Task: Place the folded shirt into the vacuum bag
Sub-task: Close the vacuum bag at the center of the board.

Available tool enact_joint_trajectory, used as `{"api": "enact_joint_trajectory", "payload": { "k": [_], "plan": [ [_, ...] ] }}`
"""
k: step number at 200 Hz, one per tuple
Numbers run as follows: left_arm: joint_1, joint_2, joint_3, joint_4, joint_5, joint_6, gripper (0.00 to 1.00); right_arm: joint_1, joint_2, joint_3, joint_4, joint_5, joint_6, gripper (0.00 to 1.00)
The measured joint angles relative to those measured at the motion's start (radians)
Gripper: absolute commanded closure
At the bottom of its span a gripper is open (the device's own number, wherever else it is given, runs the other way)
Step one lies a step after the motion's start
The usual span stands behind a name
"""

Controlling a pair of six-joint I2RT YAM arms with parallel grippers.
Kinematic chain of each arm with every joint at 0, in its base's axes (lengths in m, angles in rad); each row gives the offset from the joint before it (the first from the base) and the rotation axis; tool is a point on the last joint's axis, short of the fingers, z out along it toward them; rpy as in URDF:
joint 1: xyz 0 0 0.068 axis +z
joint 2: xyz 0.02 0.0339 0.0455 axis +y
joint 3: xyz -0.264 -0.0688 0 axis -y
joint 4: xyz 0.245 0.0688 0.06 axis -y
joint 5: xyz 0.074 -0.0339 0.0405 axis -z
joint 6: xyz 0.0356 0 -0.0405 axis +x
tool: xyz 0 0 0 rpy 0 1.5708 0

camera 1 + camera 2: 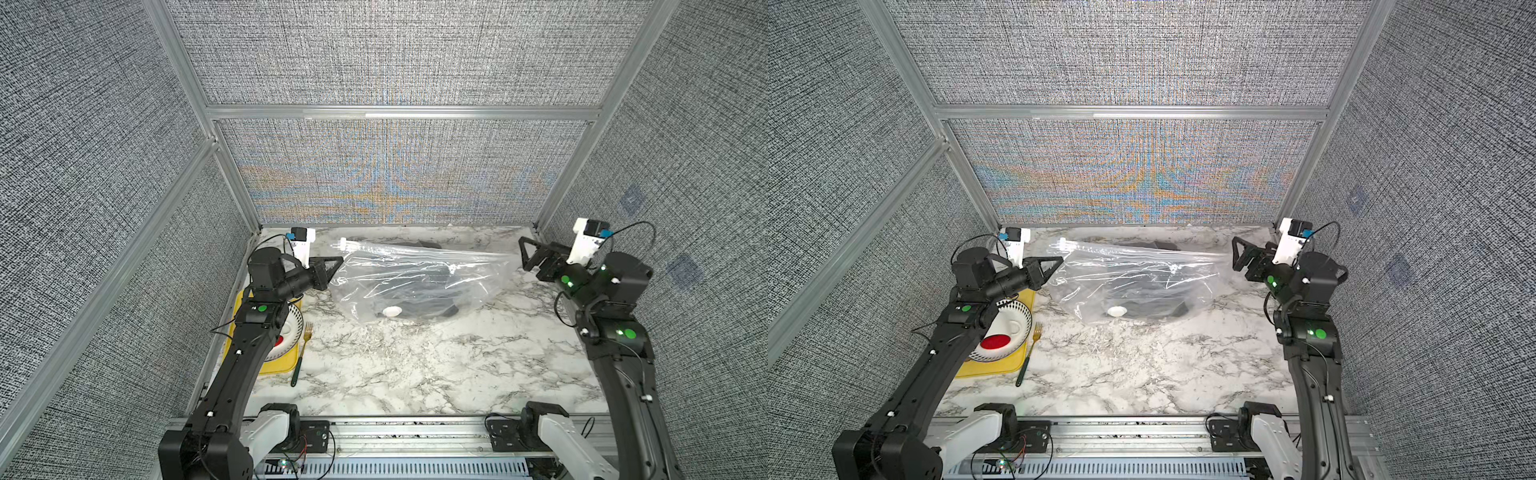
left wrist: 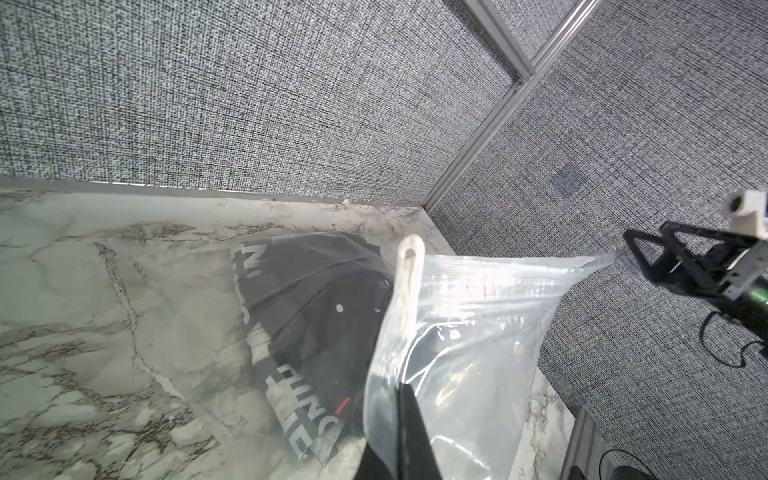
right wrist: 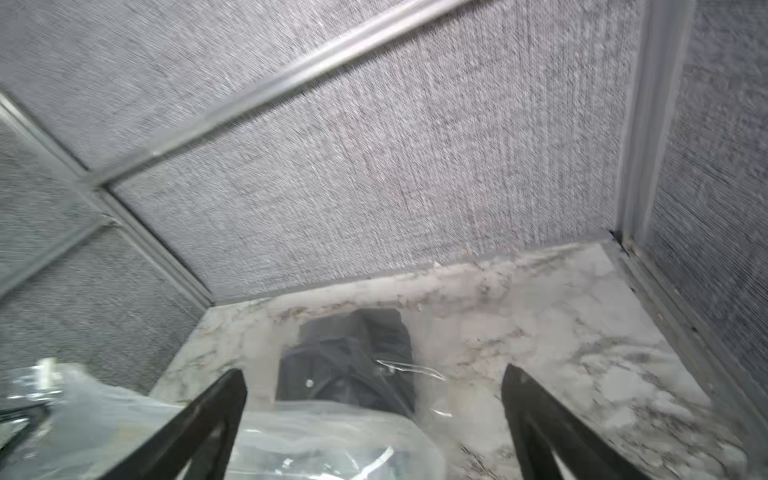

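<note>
Pinching bag [image 1: 415, 266] edge at centre-left with left gripper [image 1: 337, 261], jaws closed on plastic. Hovering mid-right with right gripper [image 1: 523, 253], jaws wide, empty. Showing dark shirt [image 1: 436, 308] through plastic.

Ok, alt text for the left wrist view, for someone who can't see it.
The left gripper pinches the edge of the vacuum bag beside its white slider clip. A black shirt with white lettering shows through the plastic on the marble table; the right gripper is open, apart.
</note>
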Motion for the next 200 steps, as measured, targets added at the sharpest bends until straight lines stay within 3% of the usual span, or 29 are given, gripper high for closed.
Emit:
{"api": "enact_joint_trajectory", "payload": {
  "k": [26, 44, 62, 90, 131, 150, 172, 200],
  "plan": [
    [0.001, 0.02, 0.004, 0.031, 0.06, 0.029, 1.0, 0.1, 0.041, 0.118, 0.061, -0.2, 0.037, 0.01],
    [0.001, 0.034, 0.011, 0.059, 0.109, 0.058, 1.0, 0.291, 0.166, 0.245, 0.022, -0.301, -0.018, 0.01],
    [0.001, 0.048, 0.017, 0.092, 0.164, 0.085, 1.0, 0.461, 0.337, 0.415, -0.087, -0.33, -0.128, 0.01],
    [0.001, 0.076, 0.027, 0.124, 0.267, 0.134, 1.0, 0.612, 0.597, 0.687, -0.308, -0.322, -0.317, 0.08],
    [0.0, 0.126, 0.055, 0.121, 0.449, 0.222, 1.0, 0.678, 0.92, 1.035, -0.61, -0.366, -0.573, 0.18],
    [0.0, 0.132, 0.09, 0.043, 0.511, 0.304, 1.0, 0.689, 1.011, 1.118, -0.695, -0.397, -0.641, 0.2],
    [-0.001, 0.132, 0.127, -0.064, 0.562, 0.407, 1.0, 0.708, 1.088, 1.182, -0.752, -0.417, -0.693, 0.29],
    [-0.001, 0.145, 0.14, -0.138, 0.586, 0.468, 1.0, 0.724, 1.13, 1.208, -0.793, -0.46, -0.74, 0.29]
  ]
}}
